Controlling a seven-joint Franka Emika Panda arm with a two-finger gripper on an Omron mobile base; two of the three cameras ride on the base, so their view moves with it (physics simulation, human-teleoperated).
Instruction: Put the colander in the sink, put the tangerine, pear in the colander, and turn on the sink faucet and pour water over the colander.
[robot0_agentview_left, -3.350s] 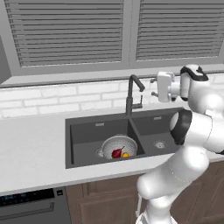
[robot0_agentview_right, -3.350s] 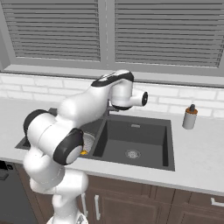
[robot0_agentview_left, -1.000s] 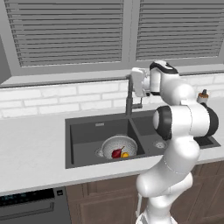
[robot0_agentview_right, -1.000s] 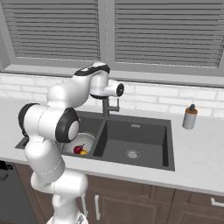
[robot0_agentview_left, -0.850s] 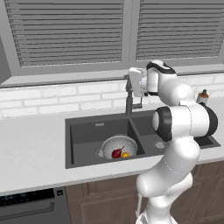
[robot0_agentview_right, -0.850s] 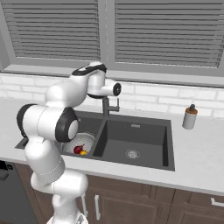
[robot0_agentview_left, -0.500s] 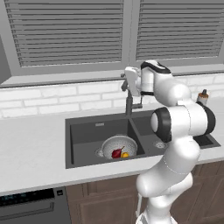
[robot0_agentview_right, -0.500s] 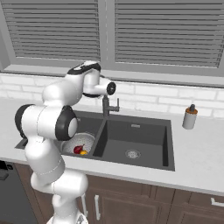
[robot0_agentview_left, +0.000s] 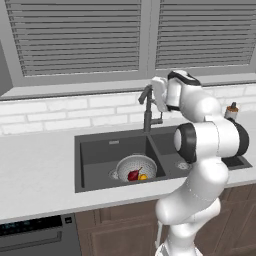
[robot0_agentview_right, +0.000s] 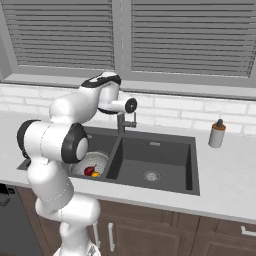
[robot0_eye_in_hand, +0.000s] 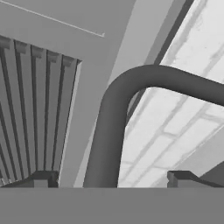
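The sink faucet (robot0_eye_in_hand: 114, 118) bends from bottom centre to the right edge, between the spread jaws; window blinds (robot0_eye_in_hand: 30, 109) fill the left.

Matt dark metal sink faucet (robot0_eye_in_hand: 109, 131), perforated silvery metal colander (robot0_agentview_left: 125, 165), matt charcoal sink (robot0_agentview_left: 95, 155).

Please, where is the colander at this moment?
The colander sits in the sink's left basin, below the faucet, with the pear and tangerine inside it; the right base view shows it behind the arm.
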